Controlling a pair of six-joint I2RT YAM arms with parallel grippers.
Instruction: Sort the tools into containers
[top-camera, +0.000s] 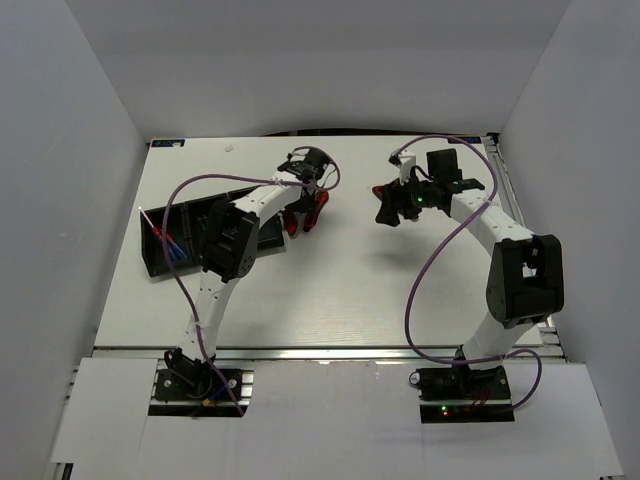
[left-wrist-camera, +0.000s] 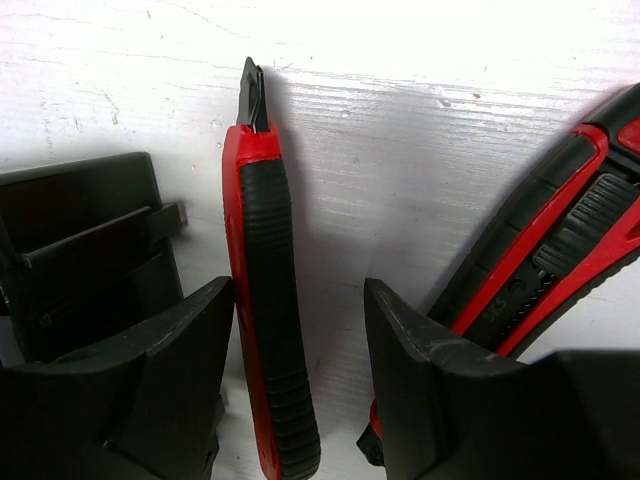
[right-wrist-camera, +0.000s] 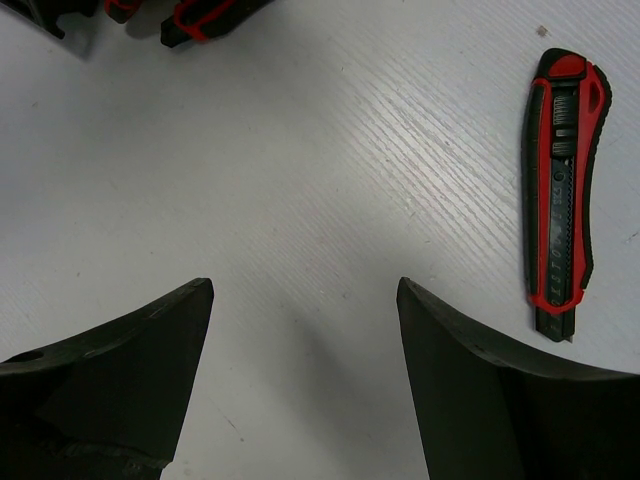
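- White, wood-grained tabletop (left-wrist-camera: 420, 140) lay under both arms.
- Left gripper (left-wrist-camera: 300, 300) straddled a red-and-black cutter (left-wrist-camera: 268, 330) with its jaws part-open and not clamped. The ribbed rubber grip ran lengthwise between the fingers, blade tip pointing away.
- Black plastic tray (left-wrist-camera: 90, 240) sat just left, and a second cutter (left-wrist-camera: 560, 250) lay to the right.
- Right gripper (right-wrist-camera: 305, 300) gaped wide and empty, with a third cutter (right-wrist-camera: 560, 190) beside it.

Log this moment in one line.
left jaws open, straddling cutter beside tray | right jaws open over table, lone cutter alongside | nothing held
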